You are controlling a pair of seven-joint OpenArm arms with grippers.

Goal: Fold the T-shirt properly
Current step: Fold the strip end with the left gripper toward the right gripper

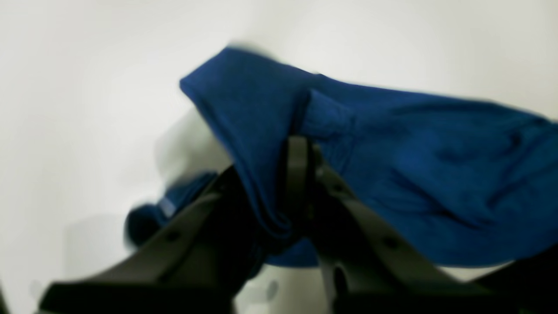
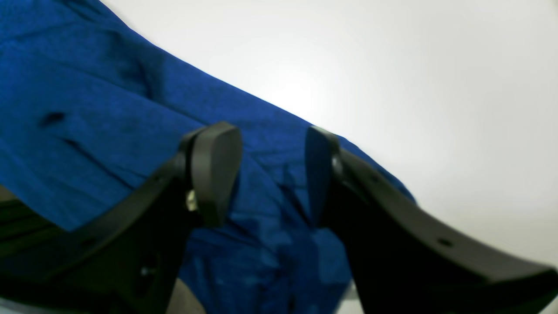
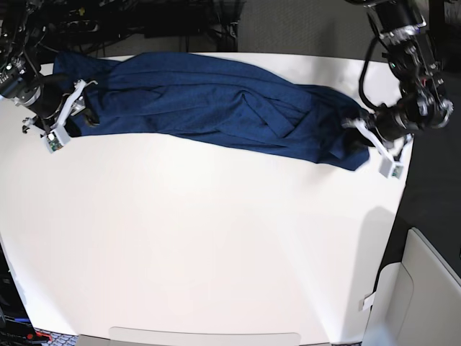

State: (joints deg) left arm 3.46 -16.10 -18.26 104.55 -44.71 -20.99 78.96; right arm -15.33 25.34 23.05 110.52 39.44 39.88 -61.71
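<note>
The counter [image 3: 180,245] under me is plain white and matte, and it fills most of the base view. Beyond its far edge at twelve o'clock lies dark floor with tangled cables; at five o'clock, off the counter's corner, stands a pale chair-like shape [image 3: 425,288]. The T-shirt [image 3: 216,108] stretches in a long rumpled band across the far part of the counter, from ten o'clock to two o'clock. My left claw [image 1: 301,150] is clamped on a bunched fold at the shirt's two o'clock end, close to the counter's side edge. My right claw [image 2: 272,168] hangs with jaws apart over the ten o'clock end, gripping nothing. From the shirt toward six o'clock the counter is bare white.
</note>
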